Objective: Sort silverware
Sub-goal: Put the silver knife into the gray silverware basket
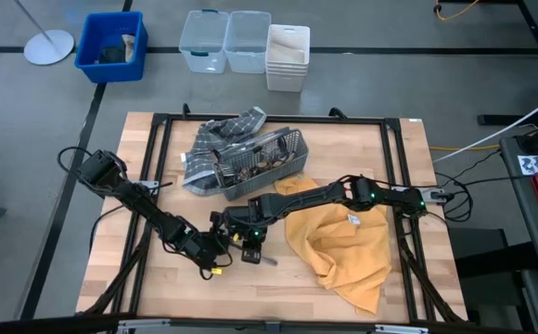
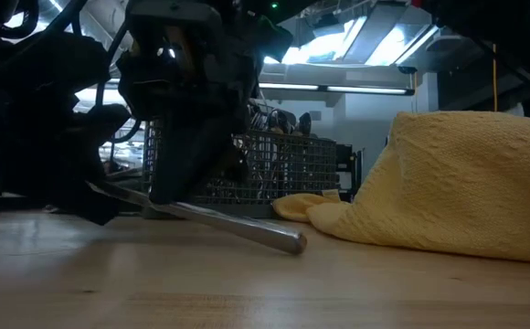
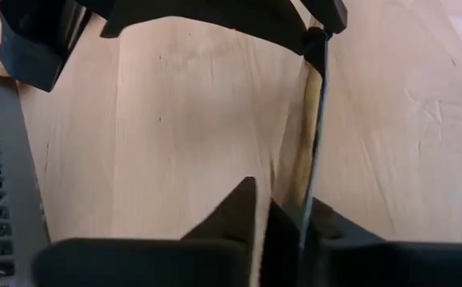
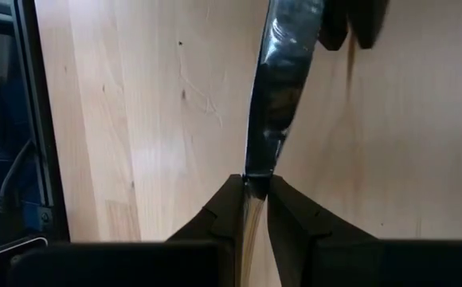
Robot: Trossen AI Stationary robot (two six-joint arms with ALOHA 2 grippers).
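Shiny knife (image 2: 233, 222) closest to low camera, slanted, one end just above wooden table (image 2: 265, 283), other end up in grippers. Right gripper (image 4: 252, 209) pinches knife tight between two fingertips. Left gripper (image 3: 283, 219) also at knife, thin edge of it lying against one finger; cannot tell if it squeezes. Both grippers meet low over front of table (image 1: 111, 232). Yellow towel (image 1: 343, 237) just beside them. Grey mesh caddy (image 1: 255, 162) with more silverware (image 1: 250, 167) sits behind, on grey checked cloth (image 1: 215, 137).

Both arms matte black, jointed links, exposed black cables. Right arm (image 1: 343, 195) shows green indicator lights; left arm (image 1: 148, 209) possibly yellow-tagged near wrist.
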